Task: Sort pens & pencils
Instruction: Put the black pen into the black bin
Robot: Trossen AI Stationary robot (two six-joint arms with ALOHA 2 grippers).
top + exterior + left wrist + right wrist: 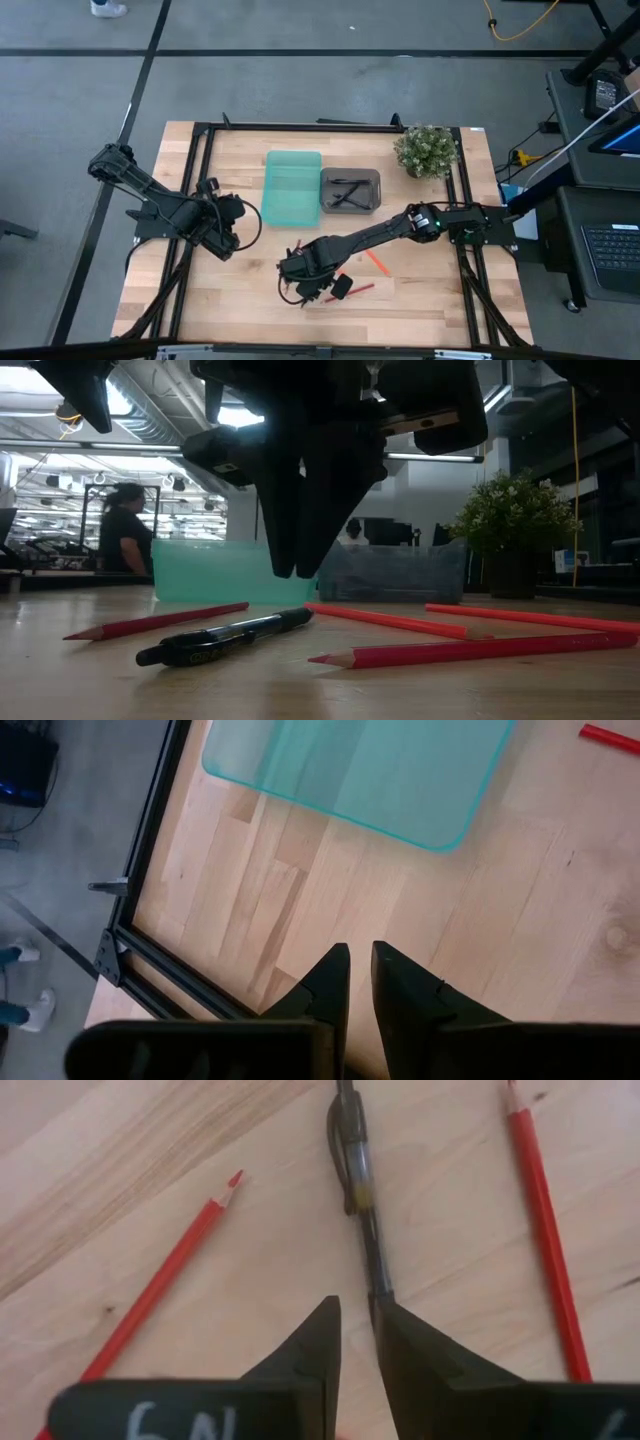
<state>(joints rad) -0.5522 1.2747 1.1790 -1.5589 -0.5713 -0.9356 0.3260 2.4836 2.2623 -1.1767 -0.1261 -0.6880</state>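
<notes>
My right gripper point(305, 282) hovers, slightly open, fingers down, near the table's near middle. A black pen point(355, 1175) lies flat on the wood just beyond its tips point(357, 1315). In the low view the fingers point(295, 572) hang clear above that pen point(225, 635). Red pencils point(160, 1290) point(545, 1230) lie on either side of the pen. More red and orange pencils point(480, 650) point(390, 620) lie flat to the right. The grey tray point(350, 190) holds black pens. My left gripper point(225, 240) waits, slightly open, above the wood left of the teal tray point(291, 187).
A potted plant point(425, 150) stands at the far right corner. A black metal frame point(190, 230) runs along the table's left and right sides. The teal tray and the grey tray sit side by side toward the far edge. A person point(125, 530) shows in the room beyond.
</notes>
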